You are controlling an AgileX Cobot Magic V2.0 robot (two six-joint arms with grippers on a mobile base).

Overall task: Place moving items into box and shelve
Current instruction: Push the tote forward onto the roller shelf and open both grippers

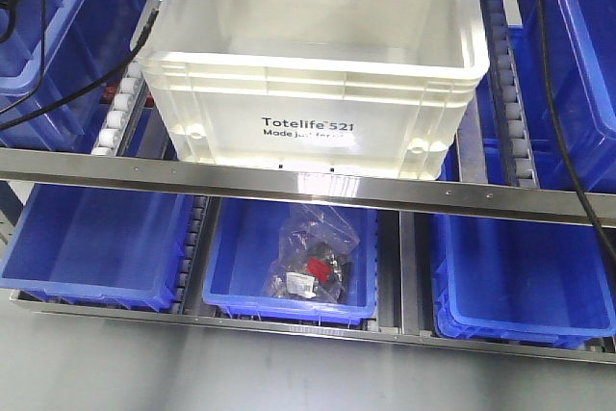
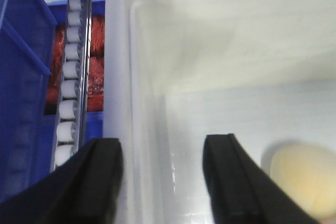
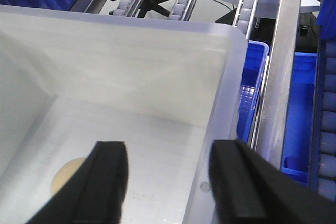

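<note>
Front view — white box [image 1: 318,74] on shelf, yellow fruit [image 2: 304,179] inside; both grippers [image 2: 163,177] [image 3: 168,182] spread astride its walls.

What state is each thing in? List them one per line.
White crate: upright, open-topped, sitting on the upper shelf rollers.
Pale yellow fruit: lying on the crate floor.
Left end effector: open, straddling the crate's side wall.
Right end effector: open, straddling the opposite wall.
Clear plastic bag: crumpled, lying in the middle lower blue bin.
</note>
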